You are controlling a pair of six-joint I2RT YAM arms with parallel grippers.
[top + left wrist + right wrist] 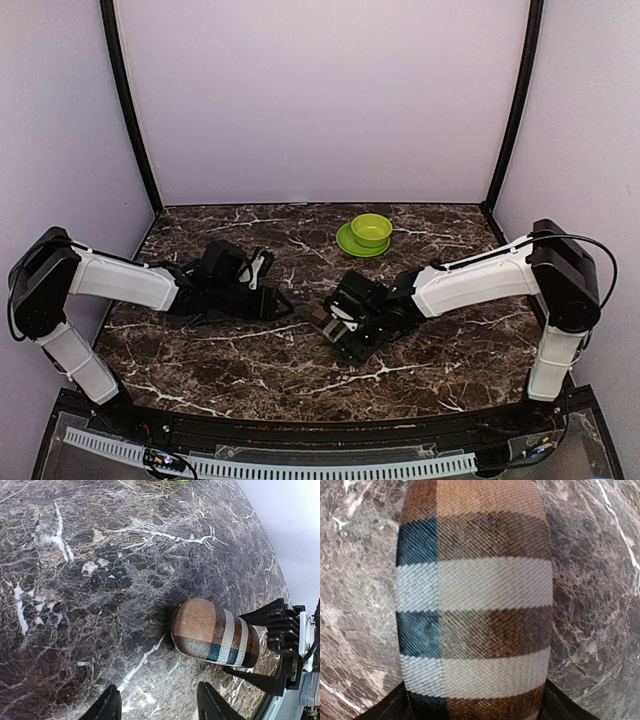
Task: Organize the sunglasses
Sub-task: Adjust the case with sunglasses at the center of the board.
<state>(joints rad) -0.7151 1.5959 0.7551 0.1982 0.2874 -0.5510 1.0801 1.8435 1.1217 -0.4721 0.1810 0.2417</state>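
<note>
Plaid case (pixel 475 605) on open table (pixel 250 370), right hand (pixel 231 642) straddling, perhaps touching.

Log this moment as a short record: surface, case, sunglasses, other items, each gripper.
surface: dark marble table
case: plaid glasses case, lying on the table
sunglasses: none visible
far side: green bowl on green plate
left gripper: open, empty, pointed toward the case
right gripper: a finger on each side of the case's end; grip unclear
</note>
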